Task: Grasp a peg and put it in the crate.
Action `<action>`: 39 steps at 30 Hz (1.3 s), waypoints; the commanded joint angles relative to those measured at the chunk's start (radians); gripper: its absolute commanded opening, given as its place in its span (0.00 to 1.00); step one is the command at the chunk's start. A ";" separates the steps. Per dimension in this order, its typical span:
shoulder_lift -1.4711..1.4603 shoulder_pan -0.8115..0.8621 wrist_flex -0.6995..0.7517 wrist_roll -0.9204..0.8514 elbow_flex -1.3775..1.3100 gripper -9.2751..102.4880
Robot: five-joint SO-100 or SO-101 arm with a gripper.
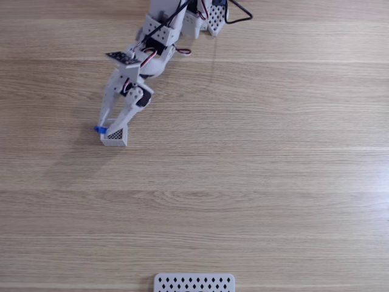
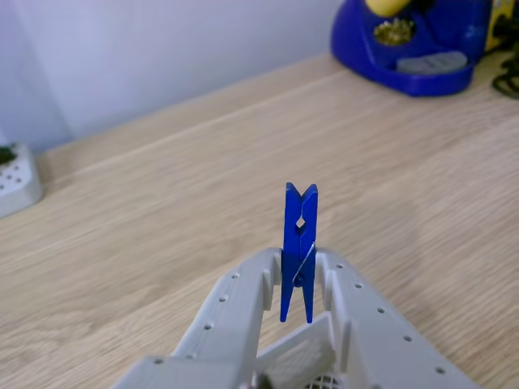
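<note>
We are carrying the peg (image 2: 299, 247), pinched upright between our gripper's (image 1: 108, 129) closed fingers (image 2: 235, 304), and we judge the placing step is under way. In the fixed view the peg (image 1: 100, 129) is hanging just beside the crate's (image 1: 115, 141) left wall. Next we are needing to shift over the crate's opening and let go. We are reading no writing anywhere.

I can read no text, label, brand, number or sign on anything in either view.
</note>
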 commanded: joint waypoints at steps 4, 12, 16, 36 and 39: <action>0.026 0.023 0.089 -0.006 -0.123 0.07; 0.084 0.021 0.236 -0.006 -0.137 0.08; 0.101 0.021 0.265 -0.006 -0.137 0.08; 0.196 0.014 0.305 -0.006 -0.138 0.15; 0.290 0.008 0.393 -0.006 -0.147 0.05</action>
